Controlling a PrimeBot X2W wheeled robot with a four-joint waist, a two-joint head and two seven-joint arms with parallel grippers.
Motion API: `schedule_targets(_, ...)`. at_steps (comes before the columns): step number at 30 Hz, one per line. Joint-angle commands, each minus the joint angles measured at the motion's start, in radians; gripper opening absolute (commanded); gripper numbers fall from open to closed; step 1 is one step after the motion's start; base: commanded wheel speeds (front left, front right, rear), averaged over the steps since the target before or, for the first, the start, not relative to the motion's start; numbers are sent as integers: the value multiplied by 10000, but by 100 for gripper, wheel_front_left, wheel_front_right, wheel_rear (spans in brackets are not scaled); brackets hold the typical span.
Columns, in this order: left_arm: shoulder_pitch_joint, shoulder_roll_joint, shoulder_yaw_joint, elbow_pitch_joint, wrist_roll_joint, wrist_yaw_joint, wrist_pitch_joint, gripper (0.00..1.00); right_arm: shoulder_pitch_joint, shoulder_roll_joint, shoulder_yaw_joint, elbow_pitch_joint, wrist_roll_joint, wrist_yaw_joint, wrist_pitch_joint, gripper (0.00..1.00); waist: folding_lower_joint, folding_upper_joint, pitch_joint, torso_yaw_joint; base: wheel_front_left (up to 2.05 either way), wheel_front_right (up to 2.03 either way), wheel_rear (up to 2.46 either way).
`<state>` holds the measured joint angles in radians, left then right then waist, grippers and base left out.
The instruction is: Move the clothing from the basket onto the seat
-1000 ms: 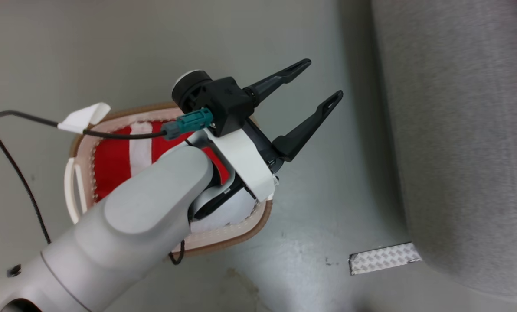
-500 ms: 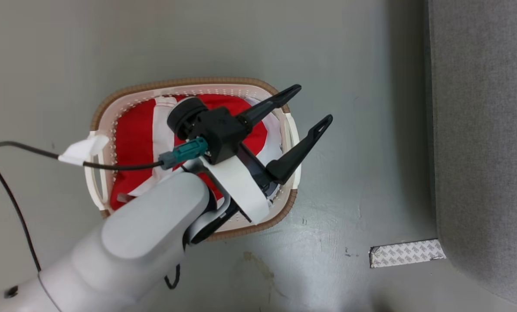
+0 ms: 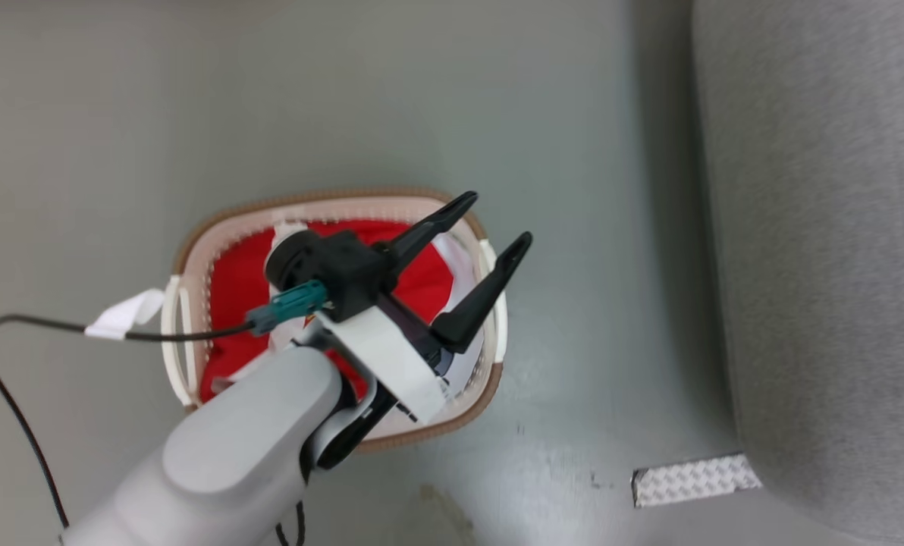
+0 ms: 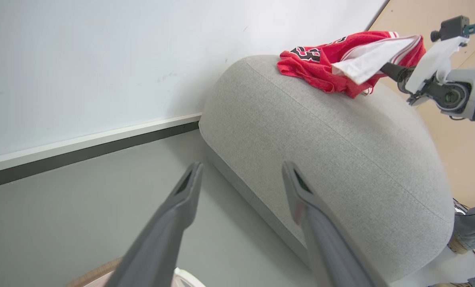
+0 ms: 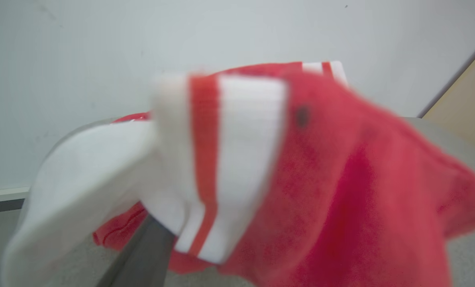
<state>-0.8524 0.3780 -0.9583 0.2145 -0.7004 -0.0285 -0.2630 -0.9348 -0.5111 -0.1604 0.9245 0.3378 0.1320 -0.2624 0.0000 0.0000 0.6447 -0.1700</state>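
Left pincer (image 3: 497, 218) hangs over the basket (image 3: 346, 203), its two fingers spread wide with nothing between them. Their tips lie at and just past the rim and point at the seat (image 3: 823, 227), which stands well apart across the floor (image 3: 588, 341). Under its wrist, clothing (image 3: 232, 303) lies in the basket, red with a white stripe.

In the left wrist view the seat rises ahead of the fingertips, its long axis running off beyond the finger on that view's right. On its top, far past the tips, lies a jersey (image 4: 321, 69) with dark numerals at the end nearer the wall (image 4: 102, 59). Its length runs from that end, resting on the seat, up to a white panel lifted at the right pincer (image 4: 393, 71), so it points at that pincer.

The right wrist view, close and blurred, adds a white band with a red stripe draped over one finger (image 5: 146, 255). Cloth covers the tips, but that pincer is wide open.
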Motion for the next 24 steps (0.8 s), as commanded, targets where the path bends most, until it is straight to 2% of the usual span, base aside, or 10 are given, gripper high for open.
schedule_targets(1, 175, 28, 87, -36, -12, -1, -17, 100, 328, 79, 50, -116, -75, -25, -32, 100, 0, 0, -426, -134, 0, 0, 0)
schedule_targets(7, 1503, -89, 1046, -109, 81, -141, -14, 100, 2747, 889, 136, -1546, -162, -25, -33, 100, 0, 0, -1784, -298, 0, 0, 0)
schedule_targets(13, 2948, -350, 2041, -114, 356, -349, -14, 100, 4709, 1400, -157, -2797, -542, -24, -33, 100, 0, 0, -2994, -235, 0, 0, 0)
schedule_targets(19, 4402, -783, 3252, -15, 705, -507, -15, 100, 6174, 1919, -506, -4250, -909, -25, -25, 100, 0, 0, -4124, 99, 0, 0, 0)
schedule_targets(24, 5633, -1215, 4449, 87, 1132, -598, -14, 100, 7393, 2393, -375, -5563, -994, -25, -20, 100, 0, 0, -5044, 554, 0, 0, 0)
